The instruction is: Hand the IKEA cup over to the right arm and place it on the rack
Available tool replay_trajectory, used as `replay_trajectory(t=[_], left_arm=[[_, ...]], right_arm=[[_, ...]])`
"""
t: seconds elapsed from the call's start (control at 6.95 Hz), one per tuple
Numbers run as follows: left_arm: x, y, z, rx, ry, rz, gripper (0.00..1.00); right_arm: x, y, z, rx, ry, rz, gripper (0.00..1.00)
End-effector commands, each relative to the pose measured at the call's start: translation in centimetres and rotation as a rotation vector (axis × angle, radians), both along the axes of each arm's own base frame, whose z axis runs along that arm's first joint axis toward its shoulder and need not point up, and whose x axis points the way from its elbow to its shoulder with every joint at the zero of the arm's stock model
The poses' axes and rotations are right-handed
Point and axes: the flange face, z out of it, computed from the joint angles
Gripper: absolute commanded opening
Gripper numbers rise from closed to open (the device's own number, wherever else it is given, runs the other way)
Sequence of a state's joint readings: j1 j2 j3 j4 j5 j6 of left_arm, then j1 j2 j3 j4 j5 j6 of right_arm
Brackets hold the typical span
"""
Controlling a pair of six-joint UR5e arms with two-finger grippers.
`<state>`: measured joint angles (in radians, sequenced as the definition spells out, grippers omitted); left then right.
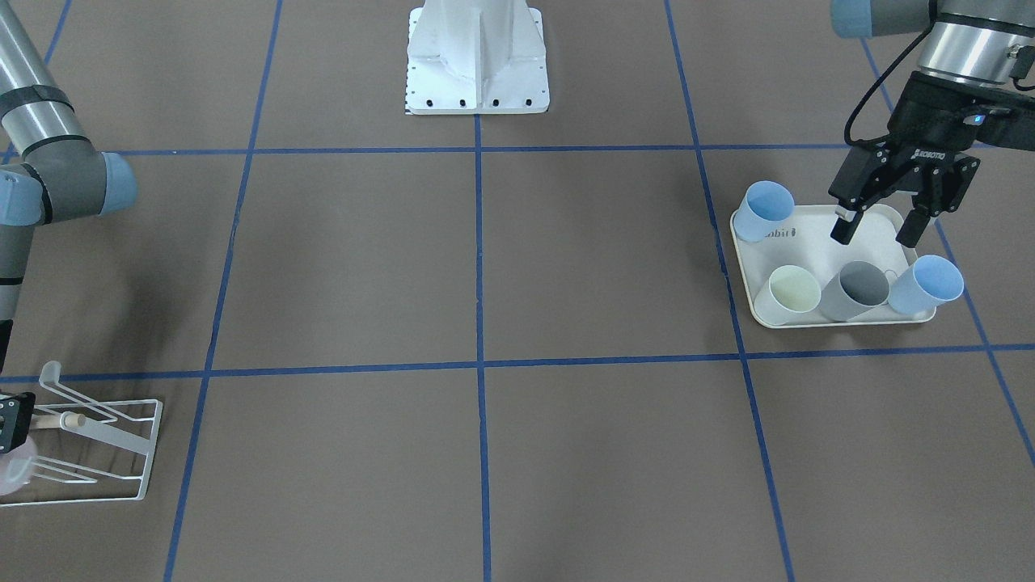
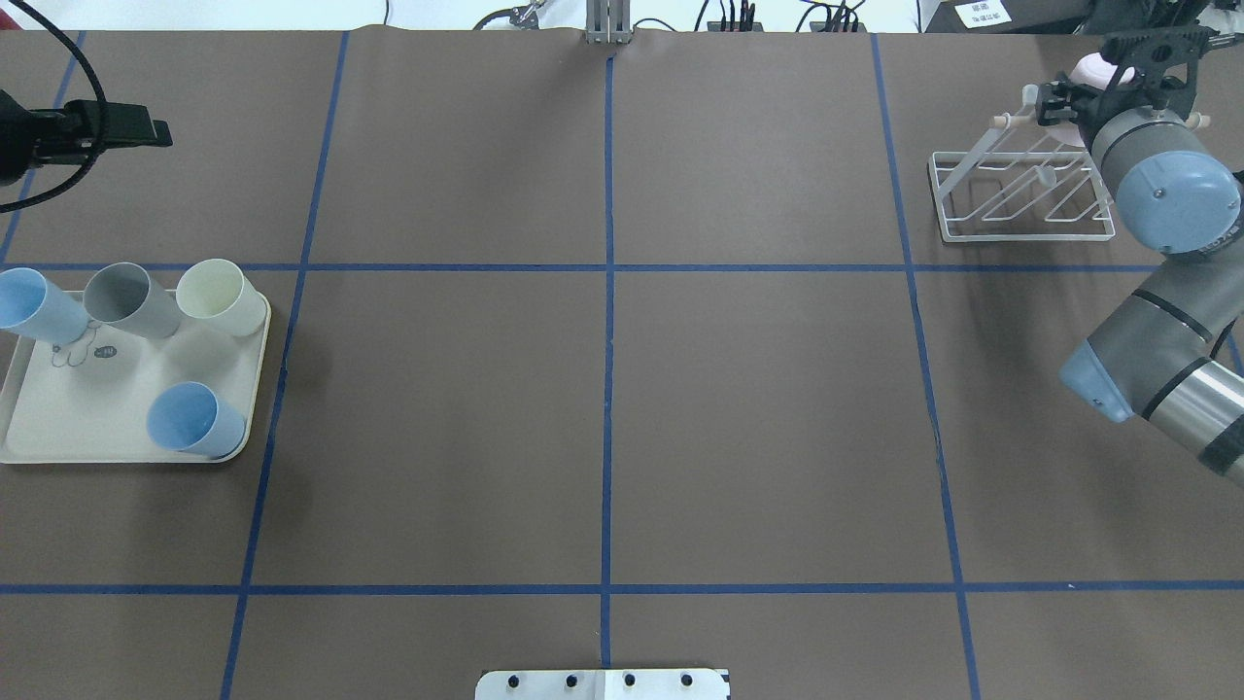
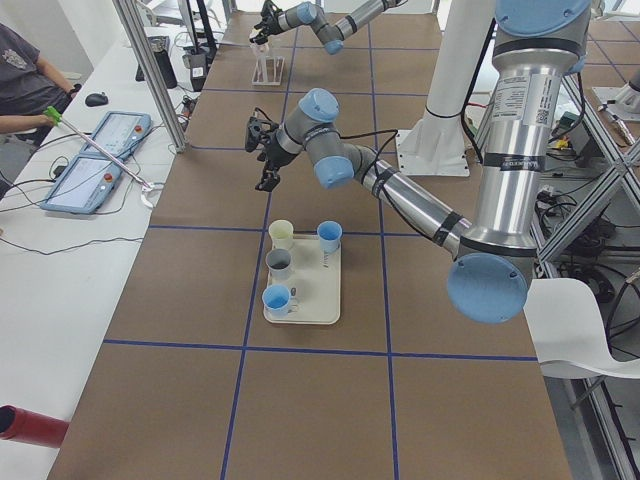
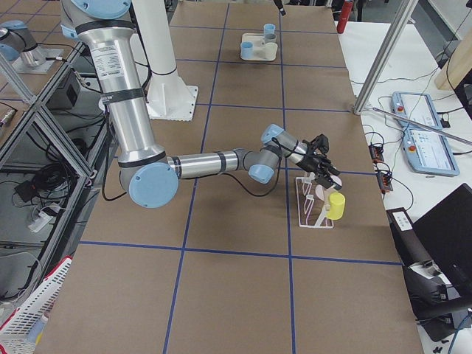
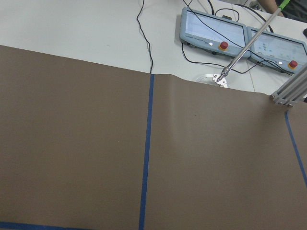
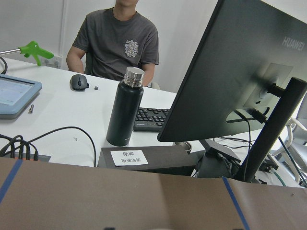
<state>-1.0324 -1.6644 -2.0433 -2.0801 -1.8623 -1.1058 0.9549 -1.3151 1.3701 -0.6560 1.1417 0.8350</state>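
Note:
The white wire rack point(image 1: 150, 453) stands at the table's far corner on my right arm's side; it also shows in the overhead view point(image 2: 972, 209) and the right side view point(image 4: 306, 210). A pale pink cup point(image 1: 14, 474) sits at the rack's prongs, right in front of my right gripper point(image 1: 10, 422). The gripper is cut off by the frame edge, and I cannot tell whether it grips the cup point(image 2: 1093, 66). My left gripper point(image 1: 877, 230) is open and empty, hovering near the cream tray point(image 1: 817, 250).
The tray holds two light blue cups point(image 1: 764, 212) point(image 1: 930, 284), a cream cup point(image 1: 791, 293) and a grey cup point(image 1: 857, 289). A yellow cup point(image 4: 336, 206) hangs on the rack. The robot's white base point(image 1: 477, 73) stands at mid-table. Operators' desks lie beyond the far edge.

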Motion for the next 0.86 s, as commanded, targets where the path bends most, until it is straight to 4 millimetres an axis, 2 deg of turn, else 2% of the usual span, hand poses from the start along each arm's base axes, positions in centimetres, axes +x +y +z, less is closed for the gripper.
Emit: replay_trajectory(t=[0.0,0.29,0.43,0.72], left_arm=[[0.0,0.0,0.0,0.0,-0.001,-0.001,1.0],[0.0,0.0,0.0,0.0,-0.001,-0.001,1.0],[0.0,0.0,0.0,0.0,0.0,0.0,1.0],[-0.1,0.0,0.2,-0.002,-0.005,-0.002,1.0]], right_arm=[[1.7,-0.9,-0.7,0.009,0.016,0.01,1.0],[3.1,-1.8,-1.9,0.029,0.03,0.018,0.99],[3.5,-1.7,-3.7,0.056,0.012,0.022,0.99],[4.8,-0.3,-9.7,0.145,-0.12,0.046,0.99]])
